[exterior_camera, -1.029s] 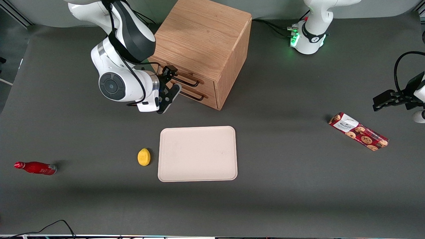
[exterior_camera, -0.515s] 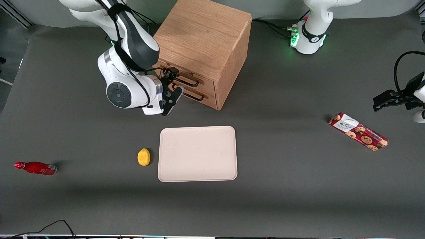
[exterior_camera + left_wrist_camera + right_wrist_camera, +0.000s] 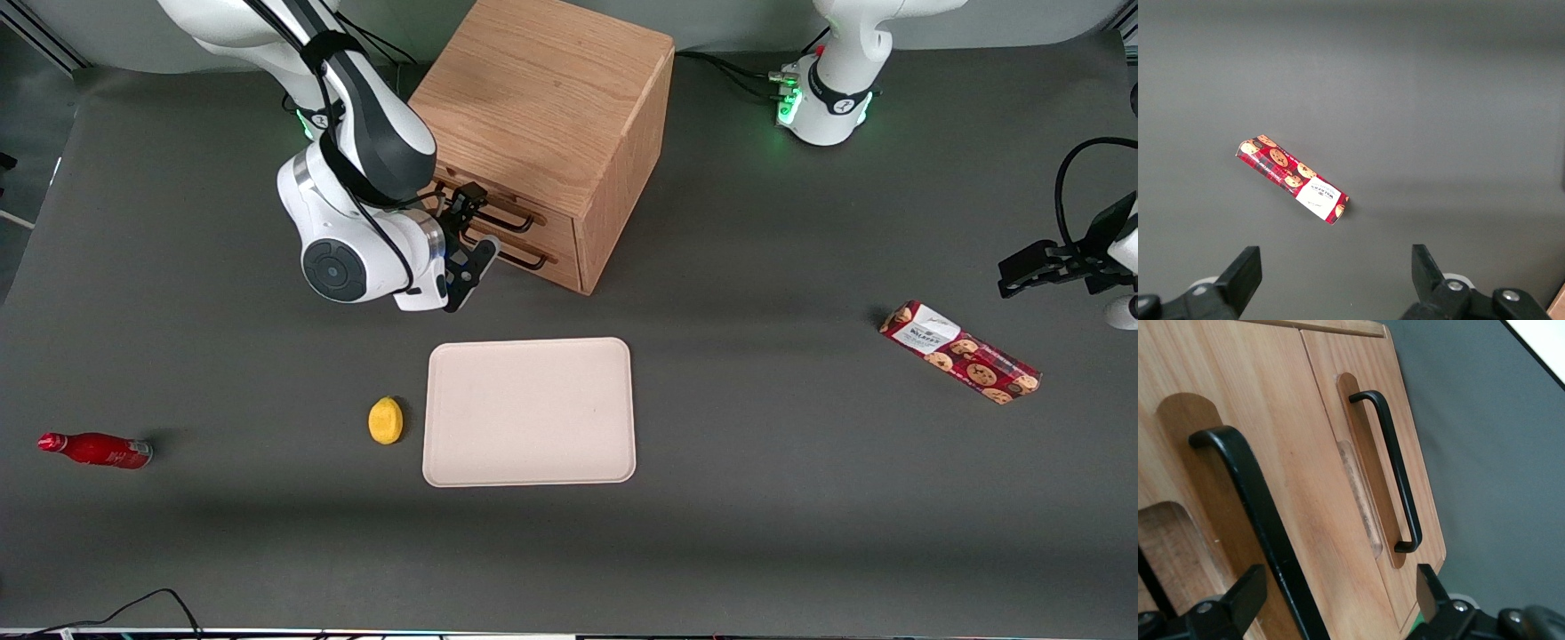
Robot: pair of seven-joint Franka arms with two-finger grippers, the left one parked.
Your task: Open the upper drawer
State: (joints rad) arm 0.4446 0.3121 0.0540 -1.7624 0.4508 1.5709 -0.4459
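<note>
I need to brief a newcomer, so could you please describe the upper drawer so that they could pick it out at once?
Find the boxy light oak cabinet standing farther from the front camera than the pale rectangular tray. Its front carries two alike drawer fronts, each with a long thin black wire handle. The upper drawer is the topmost front, just under the cabinet's top; the open gripper straddles its handle.

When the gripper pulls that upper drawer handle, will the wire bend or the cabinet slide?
The gripper, open, straddles the upper drawer handle. The black wire looks rigid metal, unlikely to flex. The cabinet stands loose on the table, so it may slide.
</note>
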